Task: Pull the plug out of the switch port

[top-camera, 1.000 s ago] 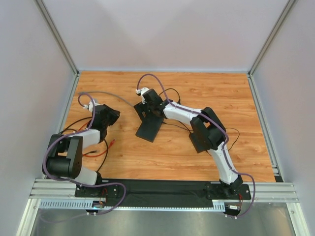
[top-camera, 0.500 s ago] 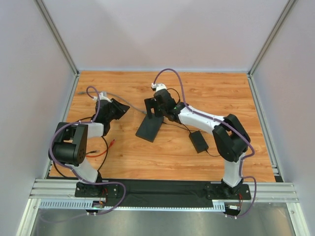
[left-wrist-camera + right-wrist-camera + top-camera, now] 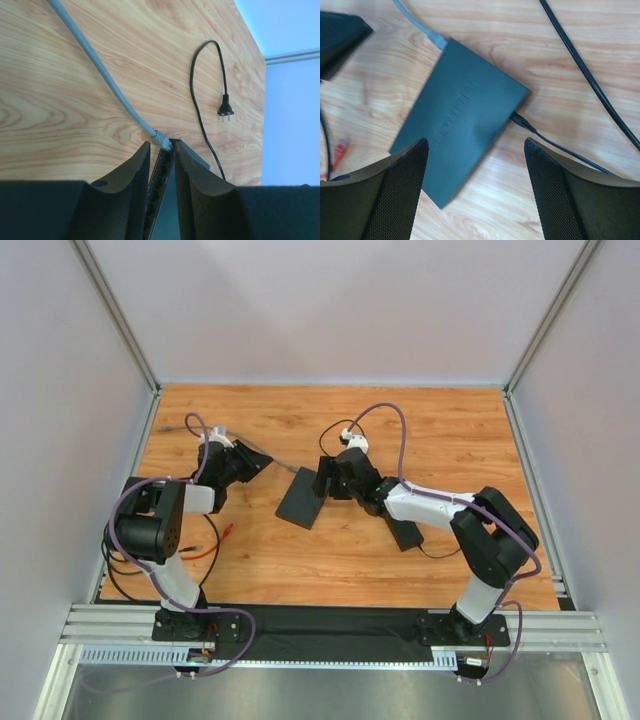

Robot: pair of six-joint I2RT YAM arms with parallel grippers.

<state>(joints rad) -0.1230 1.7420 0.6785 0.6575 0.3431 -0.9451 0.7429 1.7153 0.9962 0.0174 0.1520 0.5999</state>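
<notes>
We find the plug (image 3: pixel 159 137) in the corner socket of the switch (image 3: pixel 465 115) on the counter (image 3: pixel 400 430), just ahead of our left pincer (image 3: pixel 162 146), which is narrowly parted and empty. Our right pincer (image 3: pixel 475 142) hangs spread wide above the switch, farther from the plug.

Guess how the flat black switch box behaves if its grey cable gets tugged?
The flat matte-black switch box looks thin and probably light, lying flat on the smooth wooden table: it likely slides rather than tips. Its casing seems rigid. The grey cable curves loosely, so it is probably floppy; a tug may drag the box unless pinned.
</notes>
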